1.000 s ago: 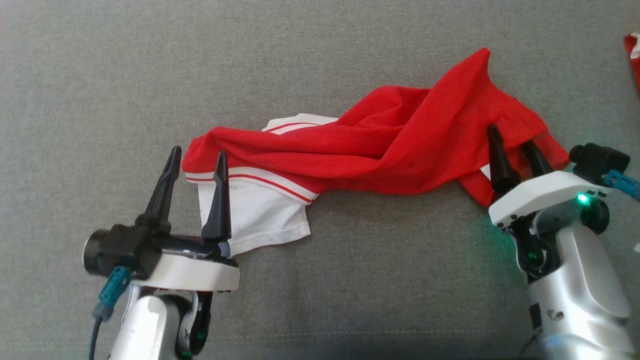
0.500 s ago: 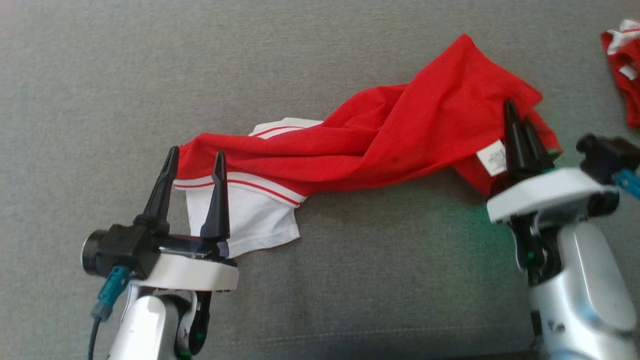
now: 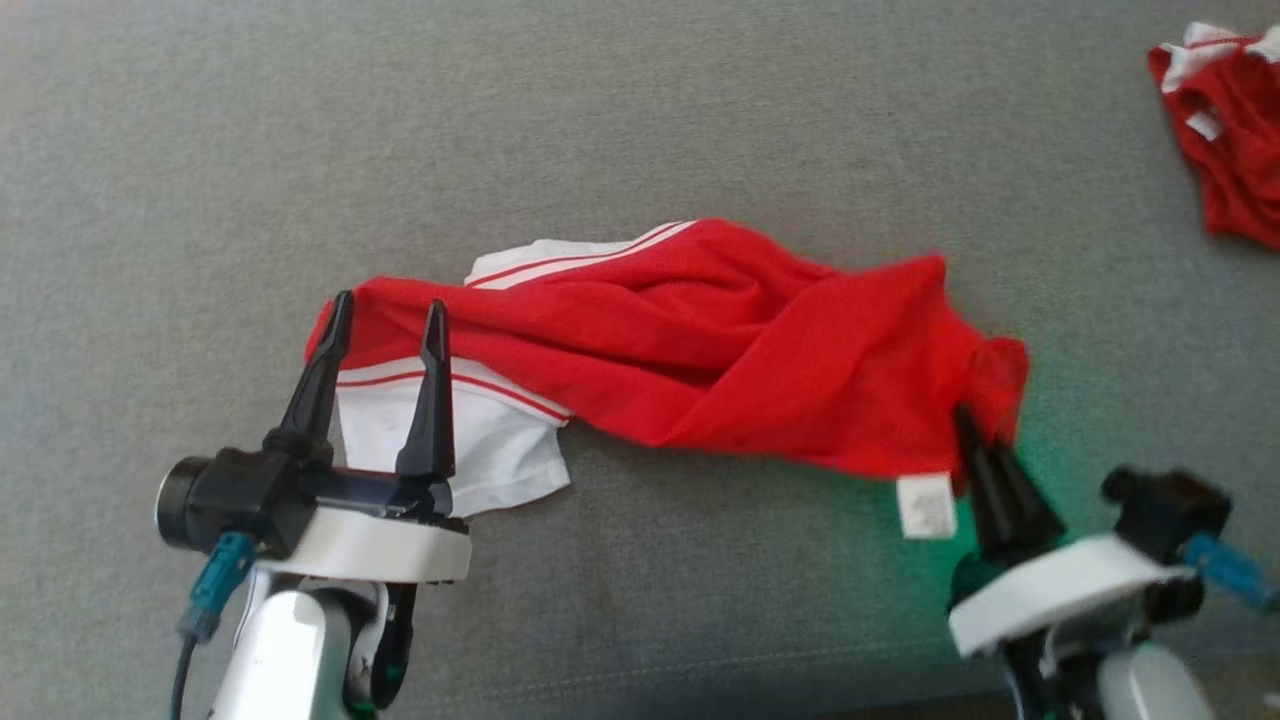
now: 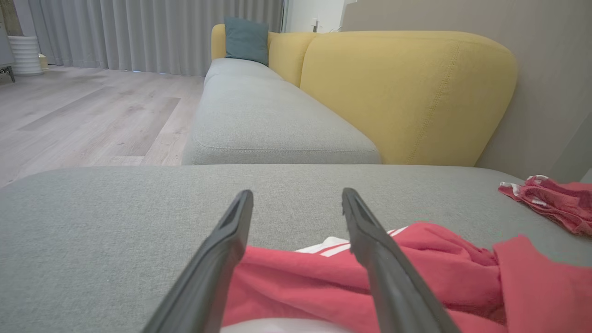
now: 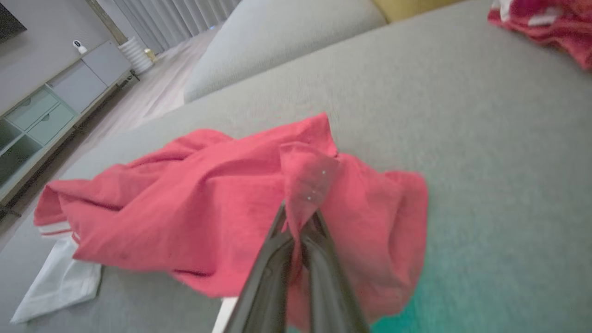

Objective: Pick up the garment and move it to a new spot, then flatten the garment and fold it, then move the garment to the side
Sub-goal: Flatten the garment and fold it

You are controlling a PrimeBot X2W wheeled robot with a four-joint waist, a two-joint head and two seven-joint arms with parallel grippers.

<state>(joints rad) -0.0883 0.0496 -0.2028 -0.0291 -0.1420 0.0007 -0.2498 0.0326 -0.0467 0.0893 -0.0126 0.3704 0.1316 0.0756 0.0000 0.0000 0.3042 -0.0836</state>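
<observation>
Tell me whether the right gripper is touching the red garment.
Touching. The right wrist view shows the right gripper shut on a raised fold of the red garment, with cloth pinched between its fingers.

Wide-spread left tool (image 3: 389, 300), tightly pinched right tool (image 3: 965, 420)

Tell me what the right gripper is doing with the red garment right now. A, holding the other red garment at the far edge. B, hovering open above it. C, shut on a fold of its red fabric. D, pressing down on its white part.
C: in the right wrist view the right gripper has its two fingers pinched together on a raised fold of the red garment.
</observation>
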